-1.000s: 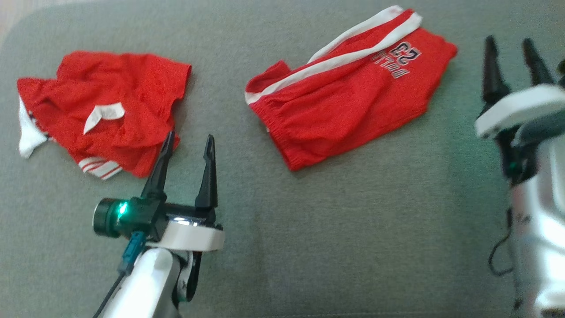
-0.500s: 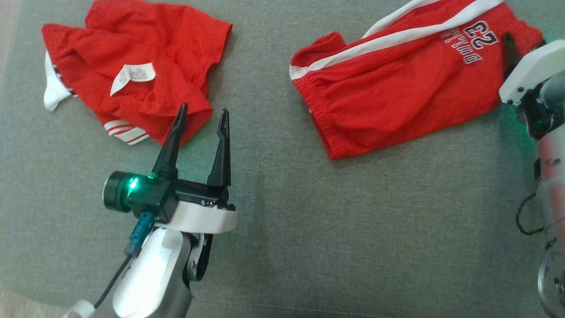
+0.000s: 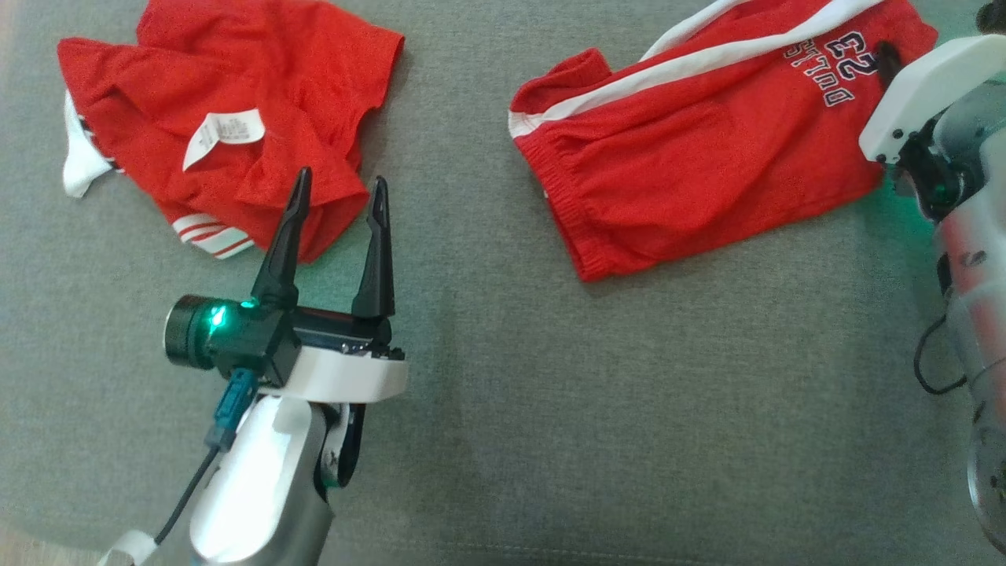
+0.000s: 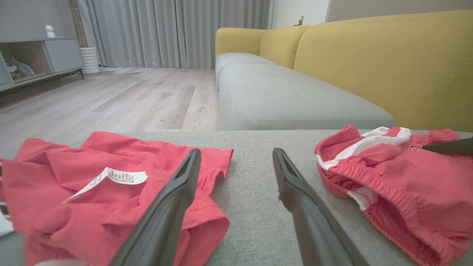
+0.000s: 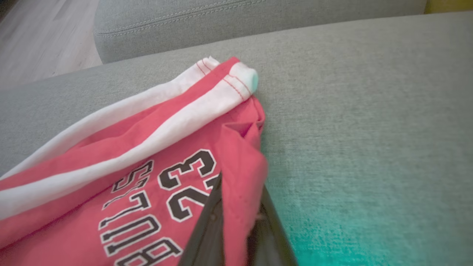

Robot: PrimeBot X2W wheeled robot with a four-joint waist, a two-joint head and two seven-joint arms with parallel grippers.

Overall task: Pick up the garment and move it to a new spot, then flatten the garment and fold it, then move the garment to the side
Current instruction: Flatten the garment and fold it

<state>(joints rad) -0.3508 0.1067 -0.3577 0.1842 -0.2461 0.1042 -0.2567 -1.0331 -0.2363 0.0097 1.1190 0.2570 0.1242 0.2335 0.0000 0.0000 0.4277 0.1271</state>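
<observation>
A pair of red shorts (image 3: 692, 157) w/ white stripes & a "23" print is lying on the grey cushion (image 3: 550, 409), toward the robot's right. The right gripper (image 5: 242, 195) is pinching a fold at the hem, fingers closed tight on just that edge. The left gripper (image 3: 338, 196) is hovering wide, holding nothing, beside a crumpled red shirt (image 3: 236, 118). Risk: such a thin bite may be slipping out on the lift, or the fabric dragging & bunching, making flattening harder.
</observation>
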